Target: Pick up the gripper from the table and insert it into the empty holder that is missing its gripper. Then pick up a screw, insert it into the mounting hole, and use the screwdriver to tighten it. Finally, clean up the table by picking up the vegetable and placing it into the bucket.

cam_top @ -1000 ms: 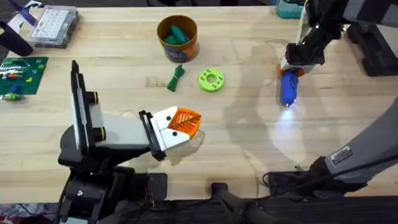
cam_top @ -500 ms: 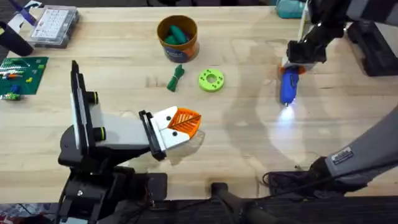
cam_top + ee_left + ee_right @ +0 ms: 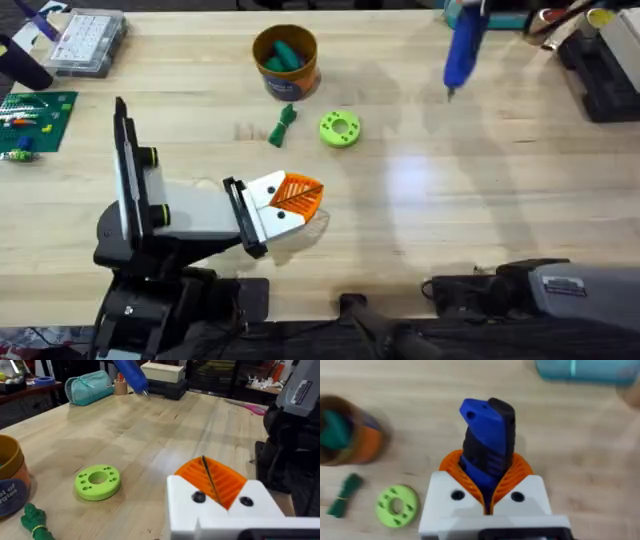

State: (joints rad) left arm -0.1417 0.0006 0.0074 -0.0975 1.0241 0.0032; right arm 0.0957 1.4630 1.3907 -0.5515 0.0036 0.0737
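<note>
Right gripper (image 3: 490, 491) clamped on the screwdriver (image 3: 487, 442); left gripper (image 3: 217, 485) pressed together, holding nothing.

Nearest the bases, the holder (image 3: 180, 215) stands on its black stand with the gripper (image 3: 290, 200) seated at its end plate — orange pad facing the table centre. Beyond it the vegetable (image 3: 283, 124) lies on the table (image 3: 420, 200) just beside the lime-green ring (image 3: 340, 128). Farther back stands the bucket (image 3: 286, 62), teal pieces inside. At the far right the screwdriver is raised — tip pointing down.
</note>
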